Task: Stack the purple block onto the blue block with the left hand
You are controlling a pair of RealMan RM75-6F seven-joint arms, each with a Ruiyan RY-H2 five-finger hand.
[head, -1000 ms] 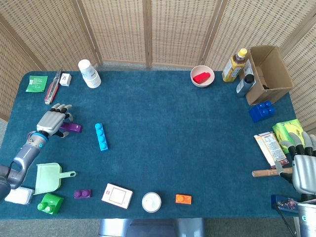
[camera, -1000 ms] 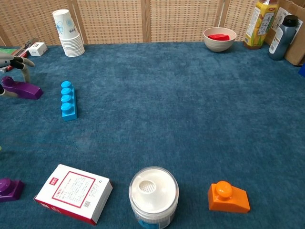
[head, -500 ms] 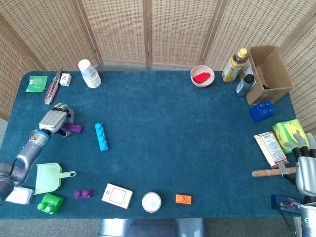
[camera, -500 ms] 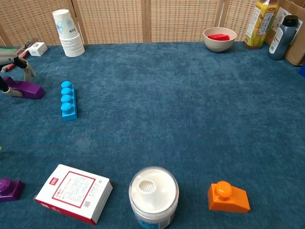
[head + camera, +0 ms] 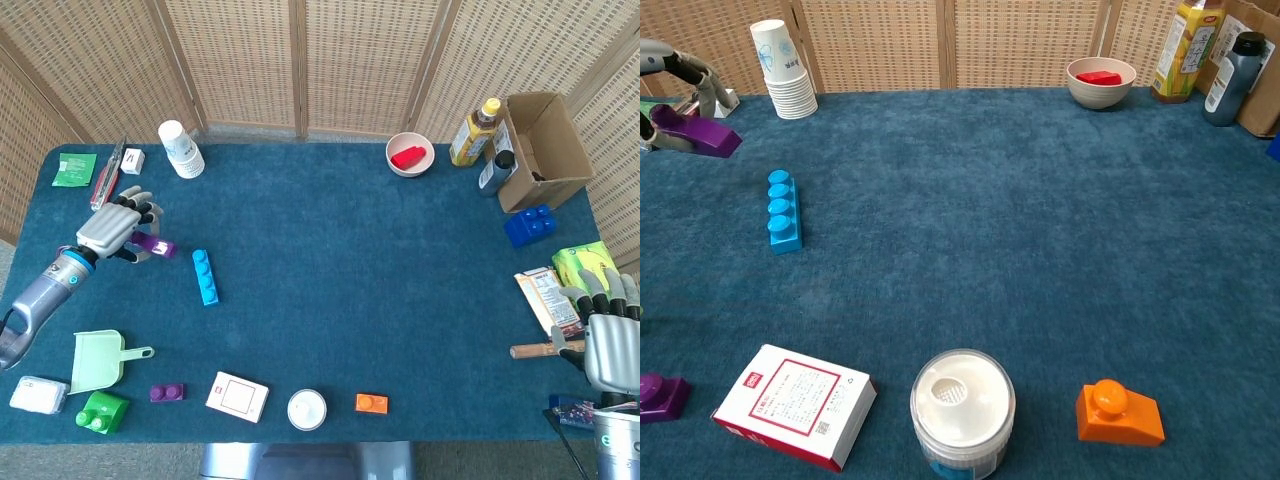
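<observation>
— Where's the purple block?

— My left hand (image 5: 112,228) holds the purple block (image 5: 153,244) up off the blue cloth (image 5: 340,260), its end poking out toward the blue block (image 5: 205,276).

— And the blue one?

— It lies flat, near the left hand, down to its right in the head view.

— Right hand?

— My right hand (image 5: 607,335) sits well apart, fingers spread, holding nothing, beside a wooden handle (image 5: 540,350).

text: none legible | white box (image 5: 793,404) at 7 o'clock: red-framed print, too small to read | paper cups (image 5: 783,68) at 11 o'clock: blue marks, unreadable
</observation>
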